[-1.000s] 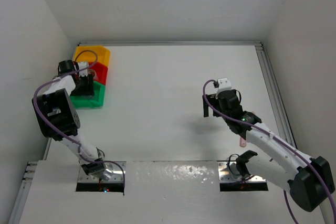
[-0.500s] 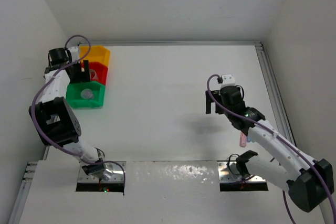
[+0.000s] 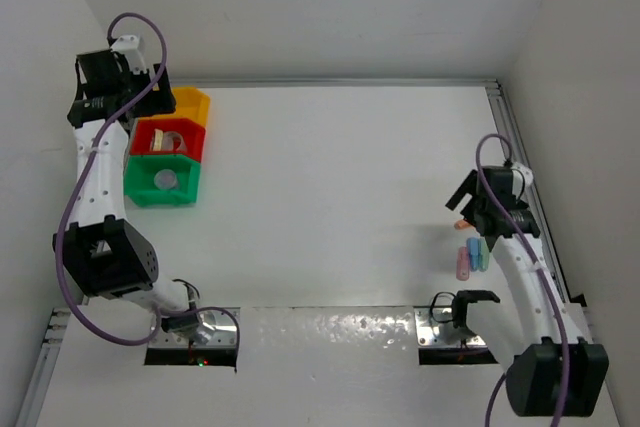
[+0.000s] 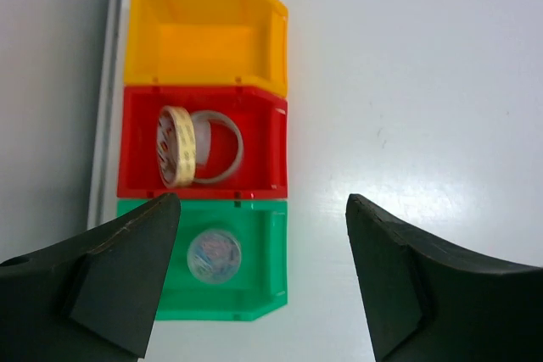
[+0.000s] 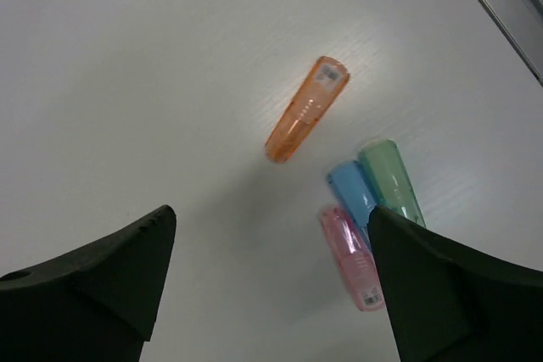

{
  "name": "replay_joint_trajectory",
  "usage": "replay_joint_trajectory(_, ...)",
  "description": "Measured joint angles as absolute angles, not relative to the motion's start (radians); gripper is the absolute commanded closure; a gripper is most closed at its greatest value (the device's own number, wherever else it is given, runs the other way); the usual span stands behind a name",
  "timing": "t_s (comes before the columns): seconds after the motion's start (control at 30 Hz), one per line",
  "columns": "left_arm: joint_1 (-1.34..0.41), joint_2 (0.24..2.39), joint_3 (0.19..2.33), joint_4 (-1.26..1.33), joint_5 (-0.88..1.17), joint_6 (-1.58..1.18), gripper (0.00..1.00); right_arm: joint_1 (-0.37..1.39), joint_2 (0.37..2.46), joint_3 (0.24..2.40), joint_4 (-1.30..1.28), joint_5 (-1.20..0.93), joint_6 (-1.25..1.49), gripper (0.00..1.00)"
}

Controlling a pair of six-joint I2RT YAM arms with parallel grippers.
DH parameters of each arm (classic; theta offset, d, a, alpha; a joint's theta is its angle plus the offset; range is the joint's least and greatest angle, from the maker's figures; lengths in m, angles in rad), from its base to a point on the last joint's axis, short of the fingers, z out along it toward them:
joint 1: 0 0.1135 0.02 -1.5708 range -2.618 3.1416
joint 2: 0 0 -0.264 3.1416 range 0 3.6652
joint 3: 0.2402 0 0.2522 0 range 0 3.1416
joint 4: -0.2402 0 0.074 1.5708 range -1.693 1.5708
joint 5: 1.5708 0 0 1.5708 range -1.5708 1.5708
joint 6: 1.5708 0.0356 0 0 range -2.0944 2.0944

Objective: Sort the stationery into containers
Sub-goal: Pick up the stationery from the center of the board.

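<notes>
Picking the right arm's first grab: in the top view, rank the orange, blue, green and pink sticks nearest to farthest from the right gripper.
1. orange stick, just below the right gripper, toward the arm bases.
2. blue stick and green stick, side by side further down; too close to call.
3. pink stick, left of the blue one, closest to the bases.

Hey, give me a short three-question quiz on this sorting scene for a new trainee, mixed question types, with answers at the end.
1. True or false: the yellow plastic bin is empty.
2. How many tape rolls sit in the red plastic bin? A one, B two, C four.
3. Fill in: the ____ plastic stick lies apart from the pink stick, blue stick and green stick.
Key: 1 true; 2 B; 3 orange.
</notes>
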State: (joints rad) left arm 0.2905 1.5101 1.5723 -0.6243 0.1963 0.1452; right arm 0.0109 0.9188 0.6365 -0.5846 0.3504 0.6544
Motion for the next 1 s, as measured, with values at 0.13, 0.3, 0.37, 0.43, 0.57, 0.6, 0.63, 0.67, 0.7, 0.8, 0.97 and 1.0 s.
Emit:
replay_joint_trajectory(0.13, 0.288, 1.510, 1.554, -0.669, 0.200, 0.139, 0.23, -0.142, 0.936, 0.613, -0.570, 0.336, 0.748, 0.11)
replay_joint_trajectory(0.3, 0.288, 1.510, 1.554, -0.702, 0.202, 0.142, 0.23, -0.219, 1.100, 0.614, -0.545, 0.334, 0.806, 0.23)
replay_joint_trajectory(0.37, 0.288, 1.511, 1.554, -0.710, 0.202, 0.145, 0.23, -0.236, 1.137, 0.614, -0.546, 0.341, 0.812, 0.28)
replay_joint_trajectory(0.43, 0.288, 1.518, 1.558, -0.721, 0.202, 0.149, 0.23, -0.249, 1.154, 0.614, -0.538, 0.340, 0.807, 0.29)
replay_joint_trajectory(0.57, 0.288, 1.560, 1.576, -0.735, 0.202, 0.153, 0.23, -0.261, 1.194, 0.620, -0.488, 0.325, 0.762, 0.30)
replay_joint_trajectory(0.6, 0.289, 1.574, 1.578, -0.738, 0.202, 0.153, 0.23, -0.261, 1.216, 0.631, -0.485, 0.319, 0.754, 0.30)
replay_joint_trajectory(0.63, 0.289, 1.583, 1.578, -0.739, 0.202, 0.153, 0.23, -0.260, 1.240, 0.642, -0.479, 0.313, 0.745, 0.30)
replay_joint_trajectory(0.67, 0.290, 1.592, 1.578, -0.741, 0.202, 0.153, 0.23, -0.260, 1.263, 0.654, -0.471, 0.309, 0.737, 0.33)
replay_joint_trajectory(0.7, 0.290, 1.601, 1.578, -0.746, 0.202, 0.153, 0.23, -0.260, 1.288, 0.665, -0.458, 0.304, 0.729, 0.35)
replay_joint_trajectory(0.8, 0.295, 1.615, 1.578, -0.754, 0.206, 0.152, 0.23, -0.260, 1.359, 0.694, -0.437, 0.290, 0.707, 0.45)
replay_joint_trajectory(0.97, 0.313, 1.618, 1.578, -0.754, 0.208, 0.152, 0.23, -0.260, 1.493, 0.745, -0.425, 0.272, 0.693, 0.41)
replay_joint_trajectory(1.0, 0.317, 1.618, 1.578, -0.755, 0.207, 0.152, 0.23, -0.260, 1.512, 0.750, -0.425, 0.271, 0.692, 0.40)
